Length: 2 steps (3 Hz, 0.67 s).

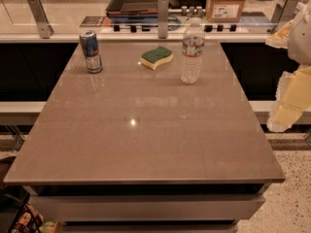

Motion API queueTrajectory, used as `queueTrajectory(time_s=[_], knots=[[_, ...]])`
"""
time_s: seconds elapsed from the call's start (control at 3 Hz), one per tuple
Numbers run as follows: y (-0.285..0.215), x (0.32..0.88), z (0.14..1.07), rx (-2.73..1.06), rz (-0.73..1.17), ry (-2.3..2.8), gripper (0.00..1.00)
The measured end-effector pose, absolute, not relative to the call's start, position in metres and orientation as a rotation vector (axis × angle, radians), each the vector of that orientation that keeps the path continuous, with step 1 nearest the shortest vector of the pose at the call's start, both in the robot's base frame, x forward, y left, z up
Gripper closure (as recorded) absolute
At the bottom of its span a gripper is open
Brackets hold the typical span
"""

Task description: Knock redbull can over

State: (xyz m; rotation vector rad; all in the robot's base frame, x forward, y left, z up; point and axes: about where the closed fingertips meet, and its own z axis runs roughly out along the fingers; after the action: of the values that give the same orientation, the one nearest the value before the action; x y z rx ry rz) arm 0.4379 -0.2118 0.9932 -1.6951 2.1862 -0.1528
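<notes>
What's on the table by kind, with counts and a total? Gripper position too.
redbull can: 1
water bottle: 1
sponge: 1
Total: 3
The gripper hangs beyond the right edge of the table, on the far side from the redbull can.

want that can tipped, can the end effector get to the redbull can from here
Probably yes, but not straight across: the end effector hangs beyond the table's right edge, and the water bottle and sponge stand between it and the redbull can at rear left. Passing in front looks free.
</notes>
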Motion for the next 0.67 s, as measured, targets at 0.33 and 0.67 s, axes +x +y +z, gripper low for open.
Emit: queueTrajectory(time_s=[0.33,0.67], knots=[[-0.2118,0.4379,0.9932,-1.695,-0.153,2.186,0.0],[-0.2064,0.4406,0.9937,-1.682,-0.148,2.167,0.0]])
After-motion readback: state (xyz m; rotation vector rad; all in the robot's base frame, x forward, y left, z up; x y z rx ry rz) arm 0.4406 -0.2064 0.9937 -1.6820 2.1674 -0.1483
